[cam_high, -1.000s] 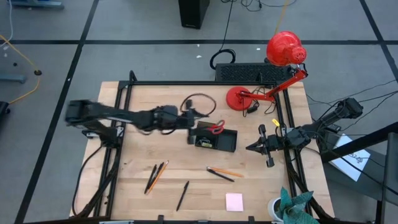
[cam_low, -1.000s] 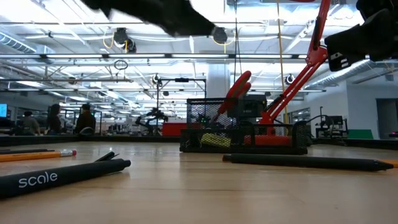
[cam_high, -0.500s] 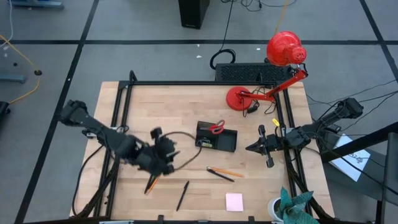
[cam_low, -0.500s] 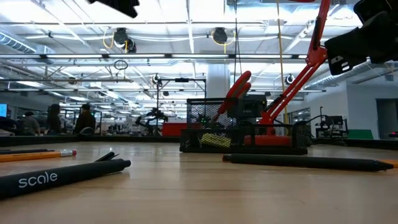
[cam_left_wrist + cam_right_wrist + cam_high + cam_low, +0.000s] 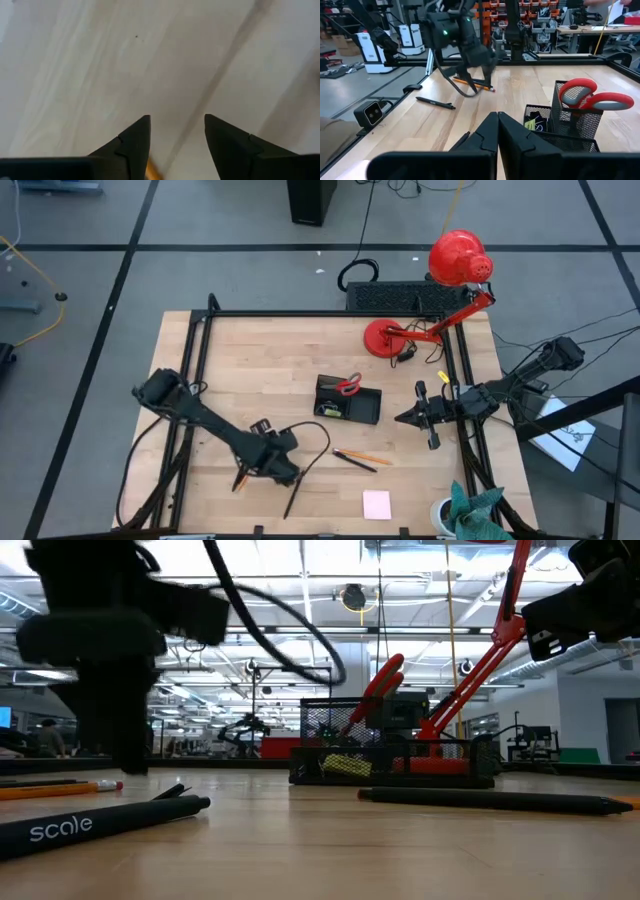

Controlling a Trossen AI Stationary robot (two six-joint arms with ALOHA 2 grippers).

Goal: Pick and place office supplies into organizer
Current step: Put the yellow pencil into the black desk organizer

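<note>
From above, your left end effector (image 5: 278, 466) sits low over the near-left tabletop (image 5: 270, 370), right where the pencil (image 5: 243, 471) and a pen (image 5: 293, 494) lie, so it looks set up for a pick there. The organizer (image 5: 348, 402) stands mid-table with the scissors (image 5: 347, 386) already upright in its tall section; another pen and pencil (image 5: 358, 457) and the sticky pad (image 5: 377, 504) wait well apart from it. Your right end effector (image 5: 412, 417) is parked at the right edge. At table level, the left arm (image 5: 100, 660) looms dark over a pencil (image 5: 60, 789), with a pen (image 5: 100, 820) in front and the organizer (image 5: 390, 755) beyond. Through your left wrist, the fingers (image 5: 135, 142) stand apart with nothing between them, an orange pencil tip (image 5: 152, 171) just showing by one of them. Through your right wrist, the fingers (image 5: 485, 135) are pressed together, empty, looking past the organizer (image 5: 560, 125) at the other arm.
</note>
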